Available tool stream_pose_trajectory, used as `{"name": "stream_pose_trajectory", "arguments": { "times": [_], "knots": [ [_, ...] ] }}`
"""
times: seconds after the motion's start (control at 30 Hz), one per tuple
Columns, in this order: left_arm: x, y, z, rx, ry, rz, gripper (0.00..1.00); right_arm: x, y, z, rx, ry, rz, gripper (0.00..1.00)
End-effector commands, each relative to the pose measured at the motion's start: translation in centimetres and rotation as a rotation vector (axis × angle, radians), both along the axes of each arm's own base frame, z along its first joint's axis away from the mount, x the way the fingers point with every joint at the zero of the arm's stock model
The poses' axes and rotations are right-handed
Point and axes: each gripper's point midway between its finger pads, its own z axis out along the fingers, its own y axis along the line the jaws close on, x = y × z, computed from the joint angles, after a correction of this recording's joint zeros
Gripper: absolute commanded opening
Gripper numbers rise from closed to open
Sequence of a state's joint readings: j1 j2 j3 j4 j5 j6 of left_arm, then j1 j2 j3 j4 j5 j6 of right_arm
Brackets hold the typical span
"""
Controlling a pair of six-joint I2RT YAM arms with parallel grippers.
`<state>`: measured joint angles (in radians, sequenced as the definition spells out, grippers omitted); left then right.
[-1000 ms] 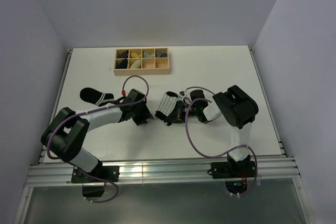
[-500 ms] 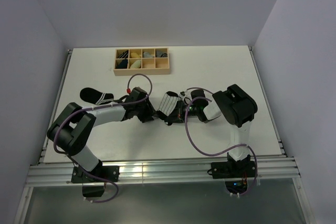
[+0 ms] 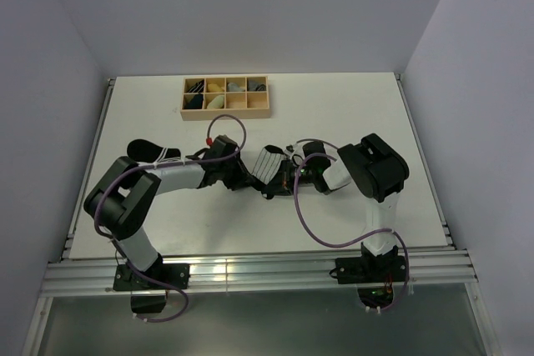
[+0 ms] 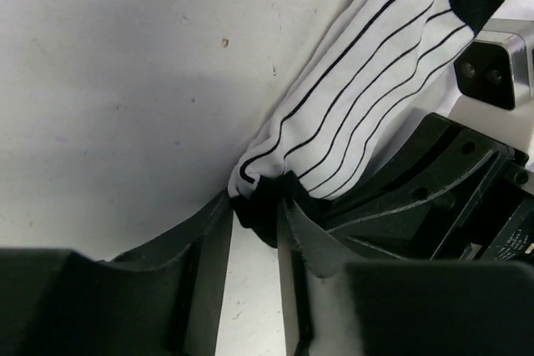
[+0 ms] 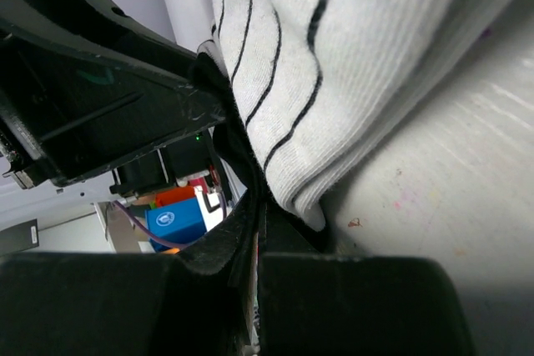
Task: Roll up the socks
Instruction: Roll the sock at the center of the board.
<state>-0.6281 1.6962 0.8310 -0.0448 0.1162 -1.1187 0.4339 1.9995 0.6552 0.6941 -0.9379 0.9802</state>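
The right claw (image 5: 254, 206) is pinched tight on the striped sock (image 4: 359, 97). The left claw (image 4: 254, 223) straddles its black end, jaws narrow; gripping or not, I can't tell.

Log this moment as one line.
task: roll socks | left gripper: astride black end of striped sock, grip unclear | right gripper: shut on striped sock | black sock: lying apart

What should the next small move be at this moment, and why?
Probably close the left gripper fully on the black end of the striped sock: its jaws straddle that end with a gap showing, while the right gripper is shut on the sock from the opposite side.
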Motion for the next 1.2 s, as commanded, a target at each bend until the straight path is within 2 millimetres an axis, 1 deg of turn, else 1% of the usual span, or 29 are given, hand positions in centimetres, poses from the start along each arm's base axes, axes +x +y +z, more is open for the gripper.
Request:
{"name": "stream_pose_trajectory", "arguments": {
  "times": [0.0,0.07,0.1,0.23,0.33,0.37,0.4,0.43,0.5,0.53,0.57,0.6,0.63,0.67,0.7,0.73,0.77,0.8,0.83,0.87,0.9,0.93,0.97,1.0,1.03,1.07,1.1,1.13,1.17],
  "knots": [
    [-1.0,1.5,-2.9,0.107,0.057,-0.001,0.34,0.7,-1.0,-2.5,-0.091,0.038,-0.064,0.0],
    [-0.9,1.5,-3.1,0.116,0.057,-0.004,0.3,0.7,-0.9,-2.6,-0.094,0.043,-0.058,0.0],
    [-1.0,1.6,-3.5,0.126,0.067,-0.005,0.3,0.7,-0.9,-2.5,-0.092,0.042,-0.057,0.0],
    [-0.9,1.9,-4.2,0.154,0.083,0.002,0.27,0.7,-0.9,-2.5,-0.097,0.04,-0.048,0.0],
    [-1.1,2.2,-4.8,0.177,0.104,0.0,0.17,0.6,-1.0,-2.4,-0.105,0.037,-0.036,0.0],
    [-1.0,2.2,-4.9,0.184,0.104,-0.001,0.08,0.7,-1.0,-2.2,-0.108,0.029,-0.034,0.0],
    [-1.0,2.3,-5.0,0.195,0.107,-0.005,0.03,0.5,-1.2,-2.4,-0.129,0.022,-0.03,0.02],
    [-1.0,2.4,-5.0,0.208,0.115,-0.011,0.01,0.7,-1.3,-1.9,-0.134,0.003,-0.028,0.04],
    [-0.9,2.6,-4.8,0.233,0.117,-0.016,0.01,1.1,-1.4,-1.3,-0.155,-0.038,-0.022,0.11],
    [-0.9,2.8,-4.7,0.249,0.114,-0.033,0.01,0.9,-1.9,-1.6,-0.201,-0.053,-0.015,0.14],
    [-0.8,2.8,-4.2,0.263,0.118,-0.041,0.01,1.4,-1.7,-0.3,-0.207,-0.106,-0.012,0.19],
    [-0.8,3.0,-3.9,0.278,0.12,-0.048,0.0,0.9,-2.2,-0.5,-0.249,-0.123,0.01,0.22],
    [-0.3,2.7,-3.3,0.284,0.106,-0.068,0.01,1.5,-2.6,-0.3,-0.297,-0.162,-0.009,0.24],
    [-0.8,3.1,-3.2,0.308,0.132,-0.081,0.0,1.7,-2.3,1.1,-0.304,-0.223,-0.003,0.29],
    [-0.5,3.6,-2.9,0.34,0.119,-0.077,0.0,1.9,-2.5,1.5,-0.335,-0.282,0.006,0.31],
    [0.1,3.5,-2.3,0.348,0.101,-0.09,0.0,2.0,-3.3,1.1,-0.406,-0.297,-0.007,0.32],
    [0.0,3.6,-2.1,0.362,0.104,-0.096,0.0,2.5,-3.3,1.7,-0.437,-0.345,-0.012,0.34],
    [-0.2,3.9,-1.9,0.38,0.114,-0.107,0.01,2.3,-2.9,2.9,-0.46,-0.433,0.015,0.35],
    [0.2,3.9,-1.5,0.392,0.102,-0.115,0.0,2.0,-3.1,3.0,-0.501,-0.463,0.027,0.36],
    [0.3,3.9,-1.2,0.4,0.099,-0.123,0.0,3.3,-3.4,3.5,-0.573,-0.544,-0.012,0.36],
    [0.0,4.3,-1.3,0.419,0.119,-0.131,0.0,2.2,-2.6,4.2,-0.603,-0.631,0.047,0.36],
    [0.5,4.0,-0.8,0.426,0.101,-0.143,0.0,2.2,-2.3,4.7,-0.638,-0.695,0.054,0.35],
    [0.6,4.0,-0.7,0.43,0.102,-0.152,0.0,2.6,-2.6,4.8,-0.704,-0.761,0.039,0.36],
    [0.4,4.2,-0.8,0.446,0.117,-0.168,0.0,1.3,-1.1,5.6,-0.706,-0.858,0.096,0.36],
    [0.7,4.0,-0.5,0.448,0.11,-0.173,0.0,1.1,-0.3,6.1,-0.704,-0.911,0.104,0.36],
    [0.6,3.9,-0.6,0.451,0.117,-0.187,0.0,1.2,-0.1,6.4,-0.738,-0.954,0.093,0.36],
    [0.6,3.9,-0.7,0.455,0.119,-0.2,0.0,1.0,0.5,6.7,-0.741,-1.002,0.11,0.36],
    [0.6,3.9,-0.5,0.458,0.122,-0.206,0.01,0.0,1.7,6.9,-0.732,-1.04,0.144,0.36],
    [0.5,3.7,-0.7,0.453,0.132,-0.217,0.0,-0.1,2.1,6.9,-0.742,-1.064,0.154,0.37]
  ]
}}
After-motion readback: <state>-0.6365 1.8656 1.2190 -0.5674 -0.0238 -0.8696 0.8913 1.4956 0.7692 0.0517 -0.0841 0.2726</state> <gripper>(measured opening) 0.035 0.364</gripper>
